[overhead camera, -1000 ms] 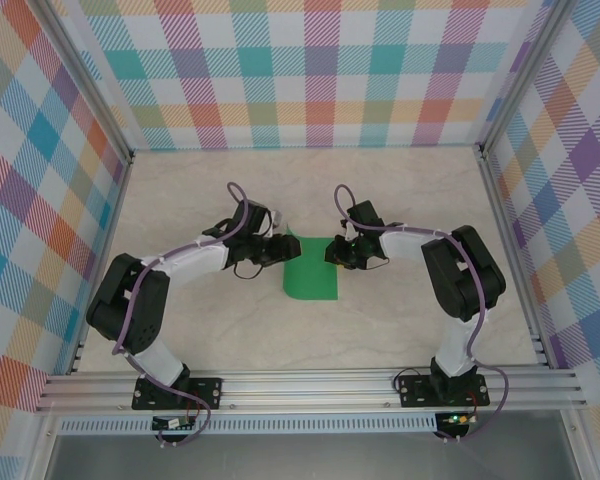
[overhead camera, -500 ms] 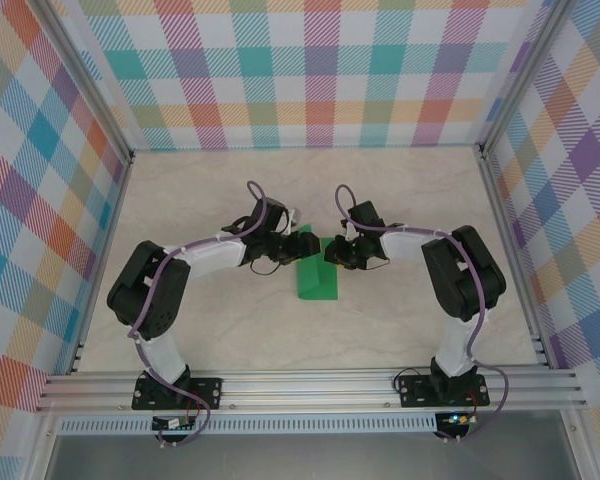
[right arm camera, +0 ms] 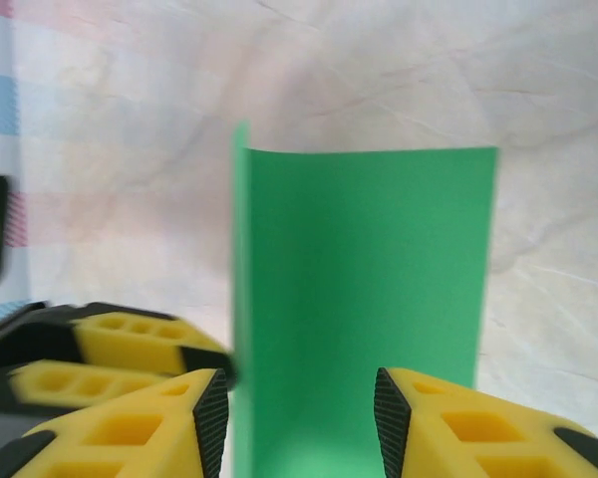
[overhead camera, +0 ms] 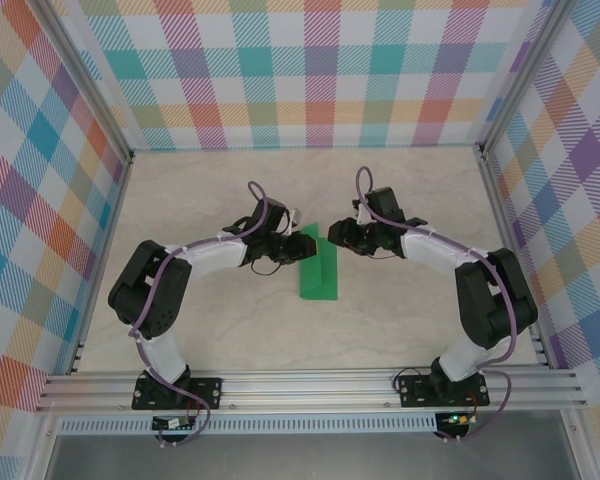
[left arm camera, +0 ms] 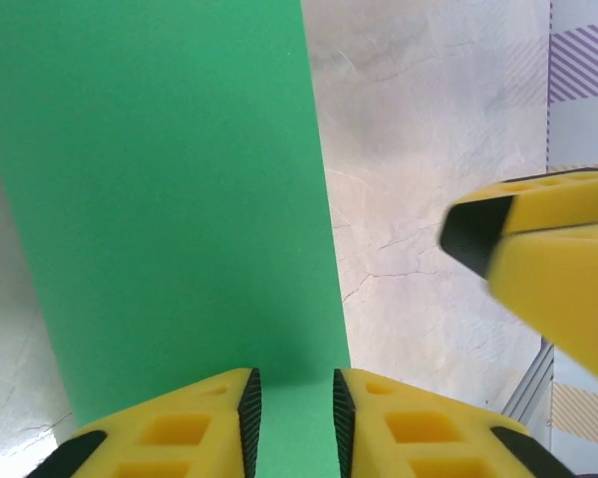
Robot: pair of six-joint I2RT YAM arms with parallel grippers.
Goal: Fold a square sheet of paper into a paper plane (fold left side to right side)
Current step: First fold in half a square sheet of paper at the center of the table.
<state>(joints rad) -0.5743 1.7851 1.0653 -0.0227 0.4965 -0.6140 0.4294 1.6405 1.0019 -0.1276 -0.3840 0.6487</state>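
fingers on the left side first: the left fingers are almost closed, with only a narrow slit between them, and their tips are at the far end of the square sheet of paper. i cannot tell if they pinch it or only press on it.

the paper lies near the middle of the surface as a narrow green strip. in the right wrist view its left part seems to stand up from the fold, so i judge the fold from left to right is not yet pressed flat.

the right fingers are wide apart and hold nothing. they hover just beside the far right corner of the strip, apart from it.

such paper should be very light, thin and limp. it will probably slide on the smooth surface and take a wrong crease easily. a good place to hold is the free long edge or a corner, with a shallow pinch, while the other side is pressed down.

both pairs of fingers are near each other over the far end, so they may get in each other's way. the plaid walls and the metal rail at the near edge are well apart from the paper.
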